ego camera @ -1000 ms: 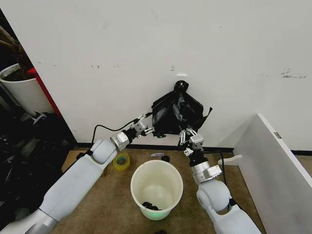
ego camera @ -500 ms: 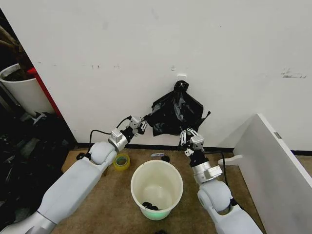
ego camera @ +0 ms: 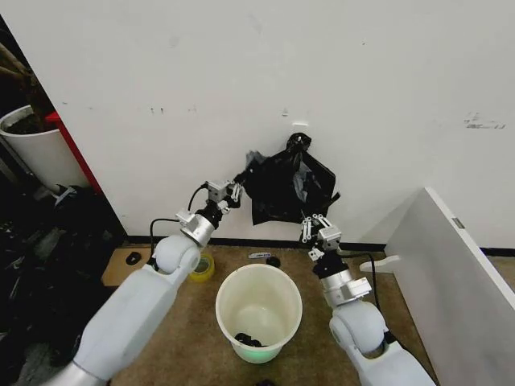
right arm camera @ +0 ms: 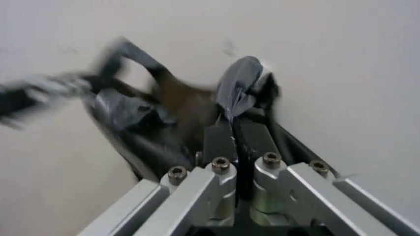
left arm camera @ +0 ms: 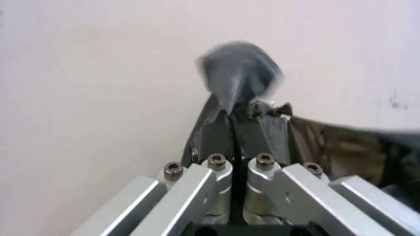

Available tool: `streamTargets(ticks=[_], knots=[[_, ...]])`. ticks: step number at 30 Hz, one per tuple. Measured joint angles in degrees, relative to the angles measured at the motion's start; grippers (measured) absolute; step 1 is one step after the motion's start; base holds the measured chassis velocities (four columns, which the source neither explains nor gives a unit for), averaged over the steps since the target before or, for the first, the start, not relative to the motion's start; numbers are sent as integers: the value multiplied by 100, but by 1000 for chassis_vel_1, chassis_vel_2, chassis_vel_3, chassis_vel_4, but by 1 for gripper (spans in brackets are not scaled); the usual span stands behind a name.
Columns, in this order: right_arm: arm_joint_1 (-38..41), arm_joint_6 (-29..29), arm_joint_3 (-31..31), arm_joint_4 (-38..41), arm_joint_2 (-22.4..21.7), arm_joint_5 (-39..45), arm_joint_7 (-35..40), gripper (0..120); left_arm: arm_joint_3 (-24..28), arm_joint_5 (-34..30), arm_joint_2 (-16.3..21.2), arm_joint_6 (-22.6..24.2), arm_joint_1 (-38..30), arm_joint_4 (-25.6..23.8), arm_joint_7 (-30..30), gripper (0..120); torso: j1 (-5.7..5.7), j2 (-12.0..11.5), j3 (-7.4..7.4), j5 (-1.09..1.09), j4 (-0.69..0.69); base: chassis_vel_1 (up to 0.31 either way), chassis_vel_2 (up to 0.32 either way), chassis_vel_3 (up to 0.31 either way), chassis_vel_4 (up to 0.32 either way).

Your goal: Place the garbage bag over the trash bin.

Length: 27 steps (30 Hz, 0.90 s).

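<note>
Both grippers are pinching the garbage bag [ego camera: 286, 186] up against the white wall [ego camera: 386, 88]. Left gripper [ego camera: 238, 191] is clamping its fingers [left arm camera: 217, 147] together on the bag's upper left edge, while the right gripper [ego camera: 315, 227] is nipping the lower right edge, pads [right arm camera: 220, 140] closed on black film (crinkled, glossy). Below and between the two arms, the trash bin [ego camera: 259, 312] is standing open on the brown floor [ego camera: 189, 338], well apart from the bag. Beside the left arm, a yellow tape roll [ego camera: 202, 265] is lying on the floor.
</note>
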Motion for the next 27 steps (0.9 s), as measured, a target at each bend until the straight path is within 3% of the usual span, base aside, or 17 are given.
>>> streamTargets(ticks=[7,13,20,25,27], knots=[[-899,-196,22,592,-298,-193,600,0,-106,192,4,138,862,-518,-491,0,0,1,-1,-1,-1,0,0,0,0],[-1389,-62,-22,669,-333,-637,747,0,-106,481,-27,254,1310,-678,-801,0,0,1,-1,0,-2,0,0,0,0],[-2391,335,-32,900,-380,-1502,927,0,-179,1126,-58,599,2361,-1369,-1467,0,-1,1,-1,0,-2,0,0,0,0],[-2599,598,-33,1007,-352,-1715,958,0,-261,1040,-35,396,2681,-1712,-1336,0,0,1,0,-1,-1,0,0,0,0],[-2704,713,-42,1189,-334,-1820,958,0,-416,974,-16,322,2900,-2077,-1234,0,0,1,0,-1,-2,0,0,0,0]])
